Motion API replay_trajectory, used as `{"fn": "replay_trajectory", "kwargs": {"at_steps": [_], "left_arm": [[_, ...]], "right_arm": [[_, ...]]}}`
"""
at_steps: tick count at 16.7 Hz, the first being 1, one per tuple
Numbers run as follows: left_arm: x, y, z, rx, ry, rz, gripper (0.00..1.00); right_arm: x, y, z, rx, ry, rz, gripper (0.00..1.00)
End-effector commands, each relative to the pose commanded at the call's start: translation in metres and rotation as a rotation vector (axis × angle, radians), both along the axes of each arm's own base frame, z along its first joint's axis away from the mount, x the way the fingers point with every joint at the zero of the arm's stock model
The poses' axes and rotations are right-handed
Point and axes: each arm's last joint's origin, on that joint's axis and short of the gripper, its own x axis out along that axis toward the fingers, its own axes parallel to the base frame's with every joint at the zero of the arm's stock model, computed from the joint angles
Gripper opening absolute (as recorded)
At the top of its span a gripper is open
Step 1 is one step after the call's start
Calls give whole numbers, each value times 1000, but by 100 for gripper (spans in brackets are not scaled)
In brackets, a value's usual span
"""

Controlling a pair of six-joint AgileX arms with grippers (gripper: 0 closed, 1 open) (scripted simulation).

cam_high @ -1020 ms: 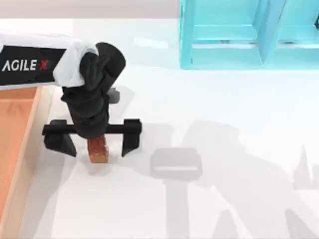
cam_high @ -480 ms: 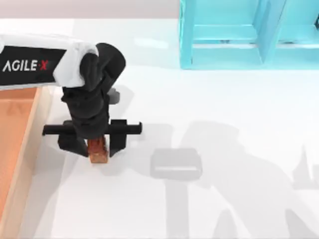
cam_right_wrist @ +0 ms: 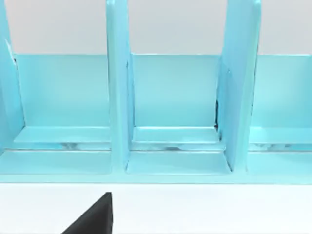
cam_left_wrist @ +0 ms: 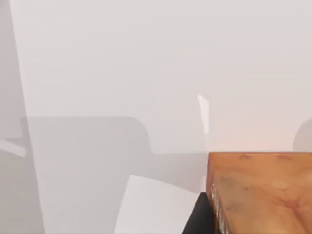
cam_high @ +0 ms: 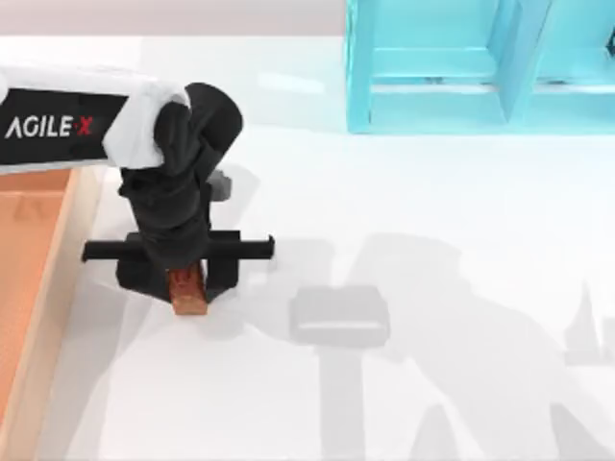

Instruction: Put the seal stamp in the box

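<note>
Left pincer clamped on the seal stamp, on the counter beside the box; the wrist hides the stamp's top, and the box is cut off at the left edge.

table: white | box: left edge | blue shelf frame: far side, right | seal stamp: near box, left half

Bright, even light. Soft grey arm shadows spread across the white table, darkest right of the left gripper. Mild glare near the blue shelf. No edge distortion.
</note>
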Motion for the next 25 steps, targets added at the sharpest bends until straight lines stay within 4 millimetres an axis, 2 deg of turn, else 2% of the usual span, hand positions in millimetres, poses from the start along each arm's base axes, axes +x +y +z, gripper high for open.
{"fn": "replay_trajectory", "kwargs": {"at_steps": [7,9,14,16,22,25], "left_arm": [[2,-1,5,-2,-4,0,0],[5,-2,22,-3,-8,4,0],[2,-1,82,7,14,2,0],[1,0,98,0,1,0,0],[3,5,100,1,1,2,0],[13,37,106,0,1,14,0]], "right_arm": [[0,0,0,0,0,0,100],[0,0,0,0,0,0,100],[0,0,0,0,0,0,100],[0,0,0,0,0,0,100],[0,0,0,0,0,0,100],[0,0,0,0,0,0,100]]}}
